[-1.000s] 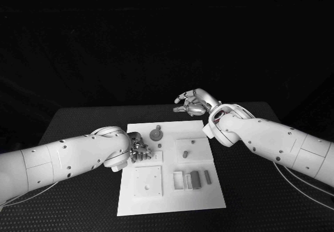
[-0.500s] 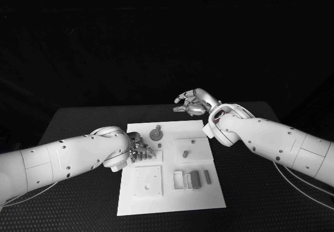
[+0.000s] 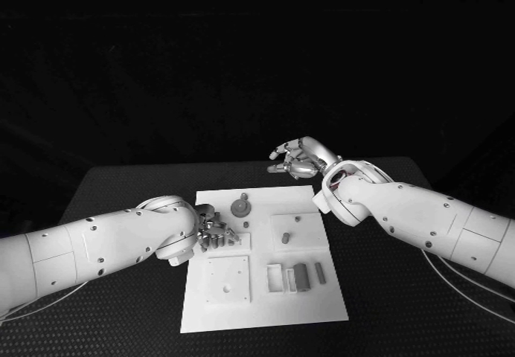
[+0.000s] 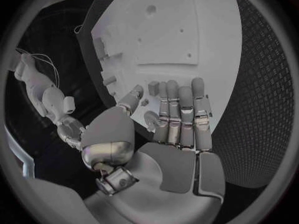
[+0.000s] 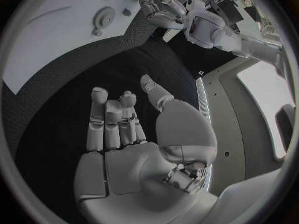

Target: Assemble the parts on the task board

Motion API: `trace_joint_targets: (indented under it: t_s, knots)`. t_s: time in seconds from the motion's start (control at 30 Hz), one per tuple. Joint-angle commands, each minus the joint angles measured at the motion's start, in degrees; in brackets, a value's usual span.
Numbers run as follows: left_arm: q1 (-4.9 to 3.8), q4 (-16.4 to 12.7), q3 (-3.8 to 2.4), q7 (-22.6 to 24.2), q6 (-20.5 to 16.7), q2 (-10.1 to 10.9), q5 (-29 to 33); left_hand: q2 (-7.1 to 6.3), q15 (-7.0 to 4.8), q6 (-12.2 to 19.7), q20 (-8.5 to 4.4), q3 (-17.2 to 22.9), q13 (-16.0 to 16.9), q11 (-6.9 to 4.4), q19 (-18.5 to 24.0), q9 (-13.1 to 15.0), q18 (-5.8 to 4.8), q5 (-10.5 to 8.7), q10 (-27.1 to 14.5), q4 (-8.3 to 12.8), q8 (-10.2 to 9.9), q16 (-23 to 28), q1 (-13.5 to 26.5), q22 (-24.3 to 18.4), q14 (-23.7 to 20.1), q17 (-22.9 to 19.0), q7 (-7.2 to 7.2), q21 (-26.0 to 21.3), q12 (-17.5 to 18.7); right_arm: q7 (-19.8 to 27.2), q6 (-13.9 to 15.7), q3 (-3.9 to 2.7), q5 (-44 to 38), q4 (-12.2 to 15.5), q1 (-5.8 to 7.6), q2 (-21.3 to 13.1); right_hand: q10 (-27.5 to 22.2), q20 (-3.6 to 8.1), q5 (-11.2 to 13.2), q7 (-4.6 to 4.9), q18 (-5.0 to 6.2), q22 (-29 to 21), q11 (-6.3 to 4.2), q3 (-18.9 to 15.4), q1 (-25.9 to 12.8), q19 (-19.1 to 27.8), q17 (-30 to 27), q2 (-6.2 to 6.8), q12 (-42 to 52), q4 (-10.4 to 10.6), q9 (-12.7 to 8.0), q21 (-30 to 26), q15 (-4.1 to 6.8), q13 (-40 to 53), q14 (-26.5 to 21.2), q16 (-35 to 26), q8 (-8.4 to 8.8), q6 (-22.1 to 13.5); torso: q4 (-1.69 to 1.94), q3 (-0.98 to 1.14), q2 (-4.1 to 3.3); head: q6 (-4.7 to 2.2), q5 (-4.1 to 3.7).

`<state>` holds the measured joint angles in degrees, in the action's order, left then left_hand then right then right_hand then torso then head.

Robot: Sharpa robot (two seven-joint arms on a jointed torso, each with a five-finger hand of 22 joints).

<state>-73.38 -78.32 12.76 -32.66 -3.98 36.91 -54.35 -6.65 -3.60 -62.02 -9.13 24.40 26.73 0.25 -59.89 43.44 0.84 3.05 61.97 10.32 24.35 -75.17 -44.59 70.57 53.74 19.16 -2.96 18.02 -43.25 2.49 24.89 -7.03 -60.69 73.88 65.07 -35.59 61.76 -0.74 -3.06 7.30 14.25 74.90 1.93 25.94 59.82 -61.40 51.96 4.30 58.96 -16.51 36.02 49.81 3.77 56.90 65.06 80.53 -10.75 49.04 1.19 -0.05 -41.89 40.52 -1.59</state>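
The white task board (image 3: pixel 264 305) lies in the middle of the black table. On it are a grey gear (image 3: pixel 242 204), a short peg (image 3: pixel 286 238) standing in a square block, and two grey bars (image 3: pixel 301 275) by a slotted holder. My left hand (image 3: pixel 216 233) hovers low over the board's left edge, fingers partly curled, thumb apart, holding nothing. In the left wrist view my left hand's fingertips (image 4: pixel 179 92) lie near a small grey part (image 4: pixel 153 87). My right hand (image 3: pixel 299 158) is raised beyond the board's far edge, partly open and empty, its fingers (image 5: pixel 112 119) bent.
A raised square plate (image 3: pixel 228 279) with small holes sits on the board's near left. The right wrist view shows the gear (image 5: pixel 104 17) on the board and my left hand (image 5: pixel 157 6) beyond it. Black table (image 3: pixel 118 201) surrounds the board.
My left hand has slipped a little toward the near side along the board's left edge, its forearm dropping slightly. The right hand has stayed put.
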Motion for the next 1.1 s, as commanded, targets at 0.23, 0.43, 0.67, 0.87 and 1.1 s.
trace_joint_targets:
  t_s: [0.23,0.43,0.67,0.87,1.1]
  knots:
    - [-0.83,-1.4,-3.55,0.7,0.6,1.7,0.7,-0.56,-0.31,0.5,-0.22,-0.3,-0.2,0.05,-0.2,0.0,-0.77,-0.26,-0.4,0.1,-0.4,-0.2,0.3,-0.1,-0.3,-0.2,-0.13,-0.2,-0.2,0.4,-0.4,-0.03,-0.1,-1.3,0.0,0.0,-0.1,0.31,0.2,1.58,0.75,0.4,0.4,-0.3,-0.1,-0.3,-0.1,-0.47,0.3,0.0,-0.1,-0.2,0.11,-0.1,0.3,0.1,0.22,-1.2,0.05,0.05,0.08,-0.84,0.16]
    - [-2.97,-0.3,-4.13,0.4,2.2,2.7,0.9,-0.54,-0.31,0.5,-0.23,-0.3,-0.2,0.06,-0.2,0.0,-0.77,-0.26,-0.4,0.1,-0.4,-0.2,0.2,-0.1,-0.3,-0.2,-0.13,-0.2,-0.2,0.4,-0.4,-0.03,-0.1,-1.7,0.0,0.0,-0.1,0.31,0.2,1.58,0.75,0.4,0.4,-0.3,-0.1,-0.3,-0.1,-0.46,0.4,0.0,-0.1,-0.2,0.1,-0.1,0.3,0.1,0.22,-1.2,-0.1,0.03,-0.01,-1.18,0.24]
    - [-4.8,6.1,-4.17,1.1,5.7,2.0,2.8,1.06,-0.38,6.5,-0.26,0.1,-0.2,0.05,-0.7,-1.8,-0.76,-0.25,-0.2,1.1,-4.5,-0.7,-1.2,0.0,-0.1,-0.4,-3.06,-0.4,-0.7,0.3,-0.4,-0.03,-0.1,-2.1,0.02,0.0,-0.1,0.31,0.2,1.58,0.75,0.4,0.4,-0.3,-0.1,-0.3,-0.1,-0.46,0.4,0.0,-0.1,-0.2,0.1,-0.1,0.3,0.1,0.23,-1.2,0.02,0.06,-0.03,-1.34,0.2]
    - [-5.37,10.4,-4.17,1.4,8.5,0.4,1.0,1.65,-0.38,8.7,-0.26,-0.2,-0.3,0.62,-0.9,-2.9,-0.83,-0.25,-0.2,1.7,-6.2,-0.8,-1.3,0.0,-0.1,-0.6,-3.99,-0.7,-0.9,0.3,-0.4,-0.03,-0.1,-2.4,0.02,0.1,-0.1,0.31,0.2,1.59,0.75,0.4,0.4,-0.4,-0.1,-0.3,-0.1,-0.45,0.4,0.0,-0.1,-0.2,0.1,-0.1,0.3,0.1,0.23,-1.2,-0.07,-0.05,-0.11,-1.34,0.1]
    - [-5.43,14.5,-4.14,1.8,10.3,-2.8,-3.9,1.12,-0.34,9.4,-0.23,-0.6,-0.4,0.87,-0.9,-3.3,-0.83,-0.26,-0.3,0.9,-6.7,-0.8,-0.1,-0.1,-0.2,-0.8,-4.29,-1.0,-1.0,0.3,-0.5,-0.03,-0.1,-2.6,0.03,0.3,-0.1,0.31,0.2,1.58,0.75,0.4,0.4,-0.4,-0.2,-0.3,-0.1,-0.46,0.4,0.0,-0.1,-0.2,0.1,-0.1,0.3,0.1,0.23,-1.2,0.02,-0.05,-0.09,-1.4,0.11]
